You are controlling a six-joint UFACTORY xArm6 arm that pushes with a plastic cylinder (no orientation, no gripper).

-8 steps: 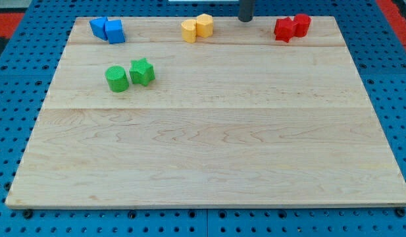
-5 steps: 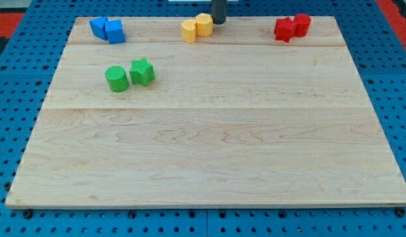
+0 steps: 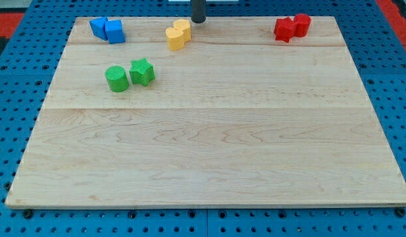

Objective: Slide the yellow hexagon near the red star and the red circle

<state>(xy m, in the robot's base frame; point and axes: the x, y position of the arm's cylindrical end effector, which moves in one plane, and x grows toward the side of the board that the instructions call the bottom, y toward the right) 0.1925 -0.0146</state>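
Observation:
Two yellow blocks touch each other near the view's top, left of centre. The upper right one looks like the yellow hexagon; the shape of the lower left one is unclear. My tip is just right of the hexagon, touching it or nearly so. The red star and the red circle sit together at the top right, far to the right of the yellow blocks and my tip.
Two blue blocks sit at the top left corner. A green circle and a green star sit side by side at the left. The wooden board lies on a blue pegboard.
My tip has moved left along the board's top edge. It reached the yellow pair and pushed both yellow blocks left and a little down, away from the red blocks.

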